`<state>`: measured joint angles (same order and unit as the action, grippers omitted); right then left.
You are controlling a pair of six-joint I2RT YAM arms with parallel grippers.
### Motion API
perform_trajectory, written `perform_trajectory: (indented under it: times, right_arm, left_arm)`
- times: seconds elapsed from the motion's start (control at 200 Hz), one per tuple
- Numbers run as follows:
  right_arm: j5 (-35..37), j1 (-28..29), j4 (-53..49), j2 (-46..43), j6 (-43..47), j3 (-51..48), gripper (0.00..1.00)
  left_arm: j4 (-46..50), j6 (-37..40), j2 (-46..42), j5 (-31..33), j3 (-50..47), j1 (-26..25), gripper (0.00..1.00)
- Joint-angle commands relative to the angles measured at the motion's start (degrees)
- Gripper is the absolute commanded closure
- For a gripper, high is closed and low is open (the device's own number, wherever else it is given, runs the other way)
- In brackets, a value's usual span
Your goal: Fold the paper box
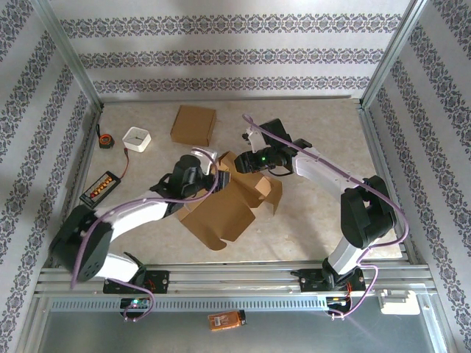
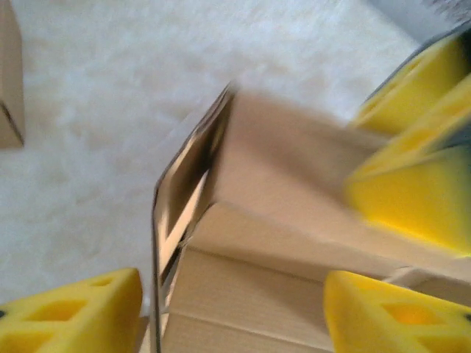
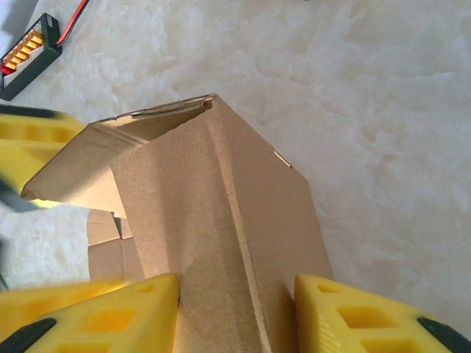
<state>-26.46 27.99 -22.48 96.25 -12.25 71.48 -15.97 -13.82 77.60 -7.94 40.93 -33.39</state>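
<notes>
One paper box (image 1: 228, 206), brown cardboard, part-folded, sits at ctr of the table (image 1: 316, 224), btwn the two arms' tips. Its flat panel spreads toward the near-left. Raised walls & flaps stand at the far-right end, w/ one flap sticking out to the right. In the right wrist view a creased wall rises tent-like, w/ a flap bent off to its left.

The right gripper (image 3: 235, 312) is at the box's far-right end. The creased wall fills the gap btwn its yellow fingers (image 3: 110, 316), but the jaws are still part open, so it's not yet clamped on the box wall. The left gripper (image 2: 232, 316) is at the box's left side, jaws spread wide. A wall seen edge-on stands btwn its fingers (image 2: 73, 316), w/ a visible gap on the left side, so it's pinching nothing. In the left wrist view the other gripper's yellow pads show blurred at upper right, against the same box.

Farther out:
- A 2nd cardboard piece (image 1: 193, 125) lies flat toward the far side, apart from the box.
- A white square item (image 1: 137, 139) is left of it, and a small black-orange object (image 1: 105, 140) is by the left wall.
- A black strip w/ orange cells & a red wire (image 1: 99, 189) lies near the left edge.
- A small orange item (image 1: 226, 320) lies below the near rail.
</notes>
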Motion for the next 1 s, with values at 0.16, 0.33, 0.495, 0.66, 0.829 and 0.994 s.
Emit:
perform_trajectory:
  times: [0.16,0.33,0.495,0.66,0.829,0.994]
  right_arm:
    - [1.67,-0.13,-3.18,0.44,1.53,-1.09,0.55]
    - [1.10,-0.13,-4.08,0.54,0.66,-0.31,0.54]
    - [-0.71,-0.21,-4.41,0.04,-0.05,0.32,0.53]
    - [-1.35,-0.81,-5.35,0.02,-0.64,1.26,0.52]
    - [-2.43,-1.27,-5.37,0.34,-1.02,1.75,0.52]
    - [-5.74,-1.61,-5.21,1.90,-1.84,2.94,0.51]
  left_arm:
    - [19.48,15.04,-18.78,-3.60,4.49,5.83,0.25]
    - [28.01,29.92,-12.53,-8.11,6.25,15.72,0.23]
    - [29.28,42.56,-1.18,-15.99,8.70,16.60,0.20]
    - [32.68,45.87,8.93,-21.70,16.31,16.49,0.20]
    - [32.75,47.40,14.55,-23.79,20.30,16.31,0.27]
    - [35.35,49.74,18.08,-26.90,23.08,14.69,0.40]
